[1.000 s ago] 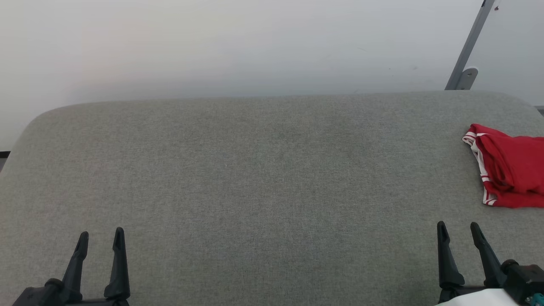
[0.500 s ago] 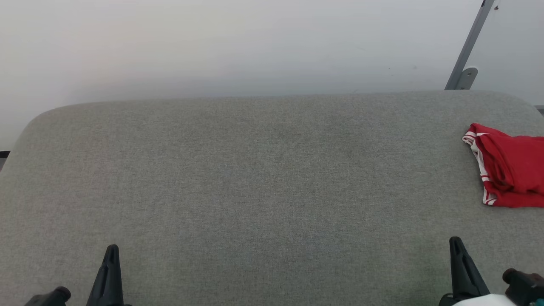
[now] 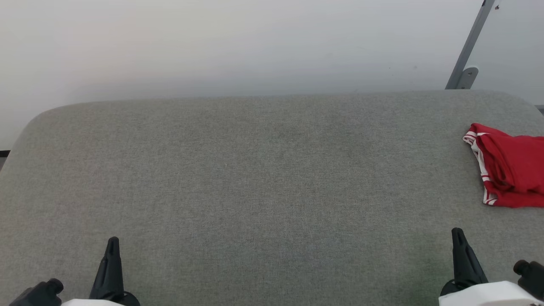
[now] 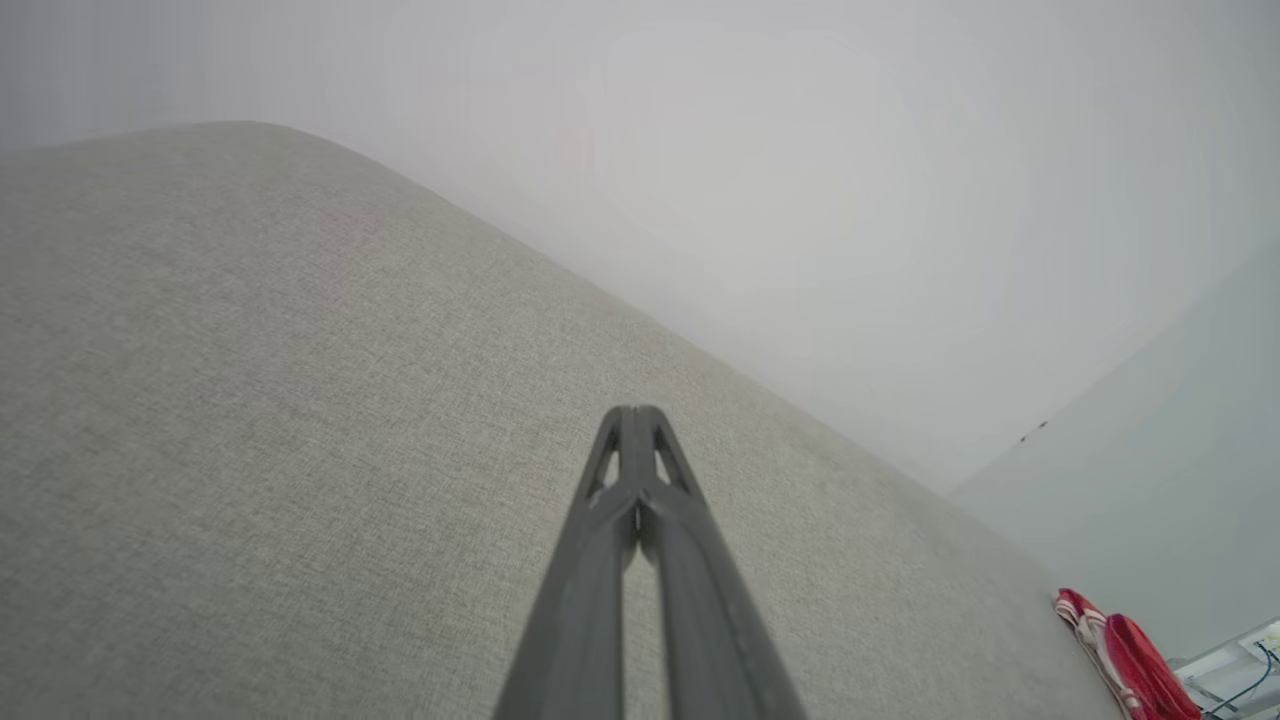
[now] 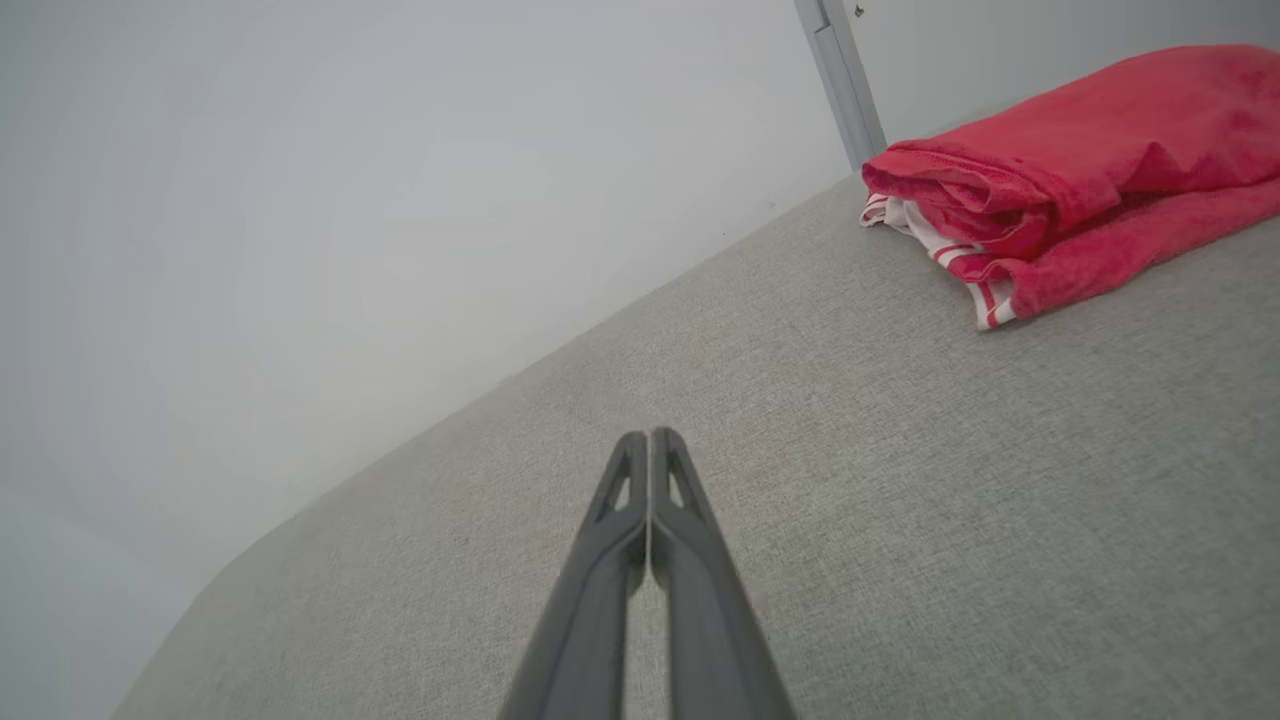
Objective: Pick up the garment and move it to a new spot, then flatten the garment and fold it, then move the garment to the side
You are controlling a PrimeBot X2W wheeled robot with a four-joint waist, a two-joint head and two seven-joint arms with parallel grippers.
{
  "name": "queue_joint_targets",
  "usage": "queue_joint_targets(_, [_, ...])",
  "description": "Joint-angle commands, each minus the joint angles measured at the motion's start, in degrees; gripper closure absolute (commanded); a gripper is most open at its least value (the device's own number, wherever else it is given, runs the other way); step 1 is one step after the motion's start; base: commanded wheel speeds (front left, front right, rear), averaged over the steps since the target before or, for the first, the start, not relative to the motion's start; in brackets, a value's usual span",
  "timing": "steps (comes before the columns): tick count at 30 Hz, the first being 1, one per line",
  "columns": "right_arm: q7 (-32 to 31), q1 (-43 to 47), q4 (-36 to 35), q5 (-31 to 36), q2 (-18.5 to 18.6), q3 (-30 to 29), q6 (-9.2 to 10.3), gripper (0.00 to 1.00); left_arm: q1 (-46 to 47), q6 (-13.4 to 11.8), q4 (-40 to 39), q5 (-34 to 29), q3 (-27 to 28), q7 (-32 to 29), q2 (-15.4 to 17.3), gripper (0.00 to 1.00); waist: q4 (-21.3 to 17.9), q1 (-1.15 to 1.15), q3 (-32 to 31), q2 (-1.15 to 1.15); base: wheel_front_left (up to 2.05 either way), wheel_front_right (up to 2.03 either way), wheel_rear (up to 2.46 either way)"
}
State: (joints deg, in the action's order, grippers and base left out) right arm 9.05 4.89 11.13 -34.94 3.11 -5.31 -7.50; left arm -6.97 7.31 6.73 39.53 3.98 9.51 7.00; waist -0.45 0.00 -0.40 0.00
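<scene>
So at this point your left end effector [image 3: 112, 241] was parked at the lower left of the head view, above the near edge of the grey fabric surface [image 3: 263, 170]. In the left wrist view its two dark fingers [image 4: 600, 560] were pinched together right up to the tips. Same story on the other side: your right end effector [image 3: 457, 232] sat at the lower right, and its own wrist view showed the end effector [image 5: 650, 436] with both fingers pressed flat against each other, tip to tip.

The garment [image 3: 510, 170] was lying way over on the right side of the surface, partly cut off by the edge of the head view. It was a folded red bundle, with white-striped trim running along the side that faced the middle of the surface. The right wrist view gave you the better look: the red cloth [image 5: 1060, 170] lay in stacked, folded layers with the striped trim poking out underneath. It was ahead and to the right of your right end effector, well apart from the tips. Behind the surface was a plain pale wall [image 3: 255, 42], with a grey metal strut [image 3: 467, 51] slanting up near the far right corner.
</scene>
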Motion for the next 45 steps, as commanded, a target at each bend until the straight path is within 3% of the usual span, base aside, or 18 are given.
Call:
queue_joint_targets(1, [-0.45,-1.65,-0.67,-2.09,0.05,-0.12,-0.01,1.00,1.67,0.05,-0.46,1.91,0.31,-0.54,0.20,1.00,0.01,0.00,0.01,0.00,0.00,0.00,0.00])
queue_joint_targets(45, [-8.80,-7.14,1.19,-32.40,-0.09,-0.78,0.00,1.00,8.27,0.17,3.71,30.27,1.12,-8.72,-1.80,1.00,0.20,0.00,0.25,0.00,0.00,0.00,0.00])
